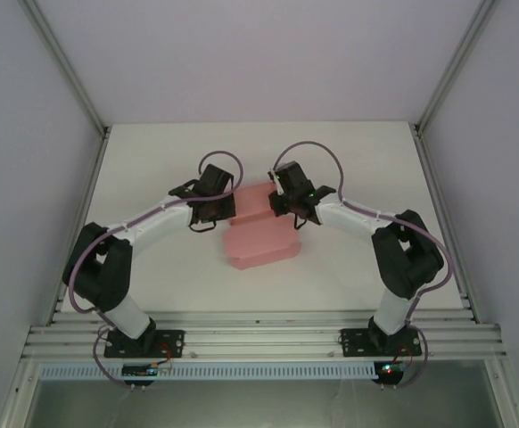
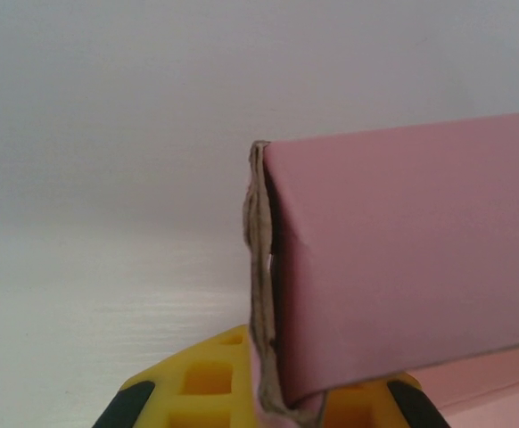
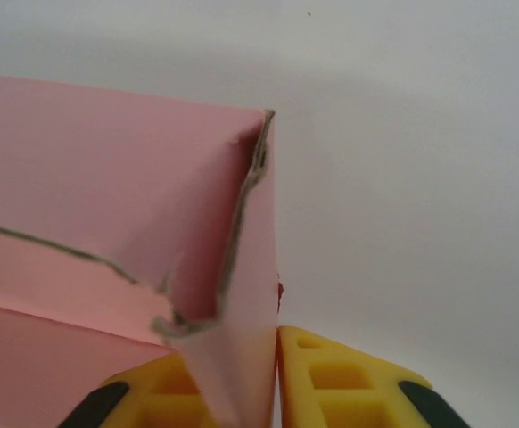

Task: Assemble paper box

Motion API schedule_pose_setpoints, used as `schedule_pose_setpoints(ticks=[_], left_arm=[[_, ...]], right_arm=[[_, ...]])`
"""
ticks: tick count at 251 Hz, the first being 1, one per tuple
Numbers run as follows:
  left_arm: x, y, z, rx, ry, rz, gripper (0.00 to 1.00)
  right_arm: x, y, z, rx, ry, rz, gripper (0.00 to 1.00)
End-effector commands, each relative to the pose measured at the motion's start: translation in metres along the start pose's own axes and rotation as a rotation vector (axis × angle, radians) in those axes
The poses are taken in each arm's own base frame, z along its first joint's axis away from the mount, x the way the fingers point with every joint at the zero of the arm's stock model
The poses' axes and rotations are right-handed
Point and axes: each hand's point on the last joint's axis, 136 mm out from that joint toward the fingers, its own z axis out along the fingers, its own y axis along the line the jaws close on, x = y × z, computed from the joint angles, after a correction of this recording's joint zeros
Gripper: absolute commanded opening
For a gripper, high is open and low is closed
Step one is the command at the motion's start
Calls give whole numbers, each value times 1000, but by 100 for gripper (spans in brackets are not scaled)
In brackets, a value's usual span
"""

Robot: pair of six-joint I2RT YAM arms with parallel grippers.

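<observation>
The paper box [image 1: 261, 241] is pale-pink card, partly folded, lying mid-table between the two arms. My left gripper [image 1: 217, 214] sits at its left end, shut on the box's side wall; in the left wrist view the yellow fingers [image 2: 197, 383] pinch the brown-edged end of the pink wall [image 2: 402, 259]. My right gripper [image 1: 292, 214] is at the box's right end, its yellow fingers [image 3: 349, 383] closed on an upright pink flap [image 3: 251, 294]. The box's raised back panel [image 1: 255, 203] stands between the two grippers.
The white table [image 1: 152, 160] stretches around the box, bounded by grey walls and metal frame posts [image 1: 72, 71]. An aluminium rail [image 1: 259, 339] carries the arm bases along the near edge.
</observation>
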Motion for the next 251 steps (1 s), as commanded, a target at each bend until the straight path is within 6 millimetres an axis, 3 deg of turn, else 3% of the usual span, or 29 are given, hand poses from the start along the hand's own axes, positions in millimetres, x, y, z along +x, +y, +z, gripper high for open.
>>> schedule_pose_setpoints(ticks=[1,18,55,74,102,125,160,184,202,228,236,251], left_arm=[[-15,-8,-11,23,-31,-33,0],[-16,-3,-11,-7,-31,-35,0],[-14,18,-11,-115,-18,-56,0],[-17,36,-8,-195,-21,-61,0],[-12,79,-11,-336,20,-93,0],[-11,103,-19,-411,15,-110,0],[-12,113,-25,-463,7,-110,0],[-12,99,-14,-389,27,-102,0],[-15,75,0,-257,38,-92,0],[-20,42,14,-117,51,-49,0],[-21,33,15,-89,55,-24,0],[-23,20,17,-58,63,22,0]], right_arm=[[8,-36,3,201,53,10,11],[9,-52,-1,297,54,11,3],[15,-94,-19,578,97,-7,0],[20,-115,-31,732,109,-24,0],[31,-142,-48,934,154,-50,0],[38,-156,-59,1033,176,-59,0],[35,-164,-69,1090,158,-38,0],[34,-138,-43,843,141,3,1],[30,-88,-18,489,57,47,11],[5,-17,-18,35,-95,124,26],[-5,3,-23,-89,-143,119,37],[-17,36,-39,-294,-203,102,71]])
